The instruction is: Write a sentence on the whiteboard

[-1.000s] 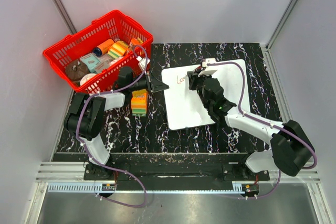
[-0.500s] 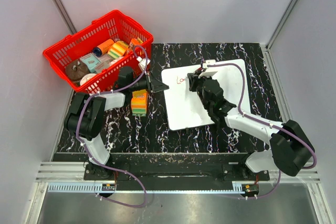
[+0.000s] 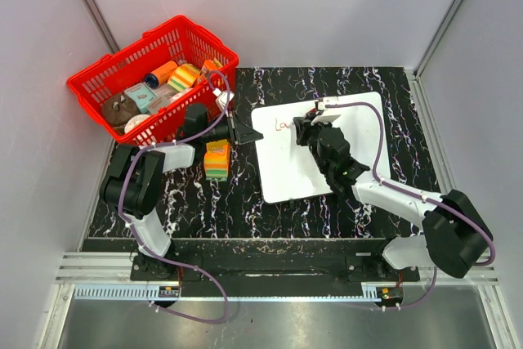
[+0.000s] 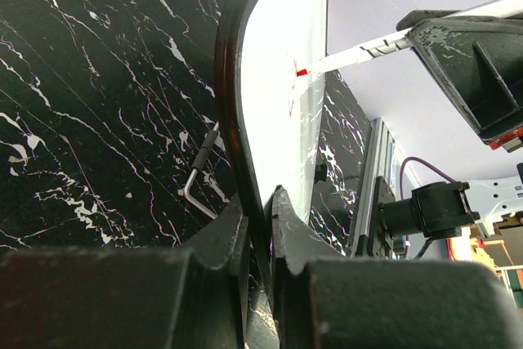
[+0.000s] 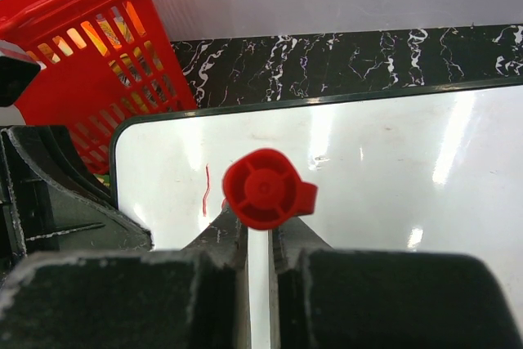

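- Currently, my left fingers (image 4: 222, 243) pinch the left edge of the whiteboard (image 3: 288, 171), which is raised above the surface (image 3: 237, 210); my right fingers (image 5: 225, 239) clamp the pen (image 5: 263, 190), its tip at the barely begun sentence (image 3: 283, 125).
- Risk: should the left pinch slip, the board shifts and strokes smear.
- Red basket (image 3: 114, 53), beside the board: holds striped sponges (image 3: 185, 77) and other small items.

The whiteboard (image 3: 286, 173) is held above the table (image 3: 245, 210), right of centre. The basket (image 3: 176, 116) sits back-left. A block stack (image 3: 216, 159) stands between them.
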Motion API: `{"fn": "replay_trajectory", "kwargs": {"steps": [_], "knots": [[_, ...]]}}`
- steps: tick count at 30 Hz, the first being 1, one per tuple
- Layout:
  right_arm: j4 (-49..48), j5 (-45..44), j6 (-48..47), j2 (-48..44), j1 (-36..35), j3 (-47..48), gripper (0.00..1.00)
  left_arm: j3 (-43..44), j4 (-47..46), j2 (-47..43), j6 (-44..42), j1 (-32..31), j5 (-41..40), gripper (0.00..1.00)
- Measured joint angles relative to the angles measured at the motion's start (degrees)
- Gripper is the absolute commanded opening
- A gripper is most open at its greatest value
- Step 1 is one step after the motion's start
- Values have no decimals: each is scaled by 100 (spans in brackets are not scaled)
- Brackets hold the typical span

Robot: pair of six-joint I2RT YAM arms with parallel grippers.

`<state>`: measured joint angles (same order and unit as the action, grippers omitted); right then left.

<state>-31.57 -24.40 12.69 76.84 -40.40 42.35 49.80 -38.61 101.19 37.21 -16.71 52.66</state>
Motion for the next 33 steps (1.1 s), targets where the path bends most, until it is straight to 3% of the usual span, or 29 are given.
{"fn": "replay_trajectory", "kwargs": {"steps": [33], "knots": [[17,-153,0,168,111,269,0,0,15,0,-35,-11,-2,0]]}}
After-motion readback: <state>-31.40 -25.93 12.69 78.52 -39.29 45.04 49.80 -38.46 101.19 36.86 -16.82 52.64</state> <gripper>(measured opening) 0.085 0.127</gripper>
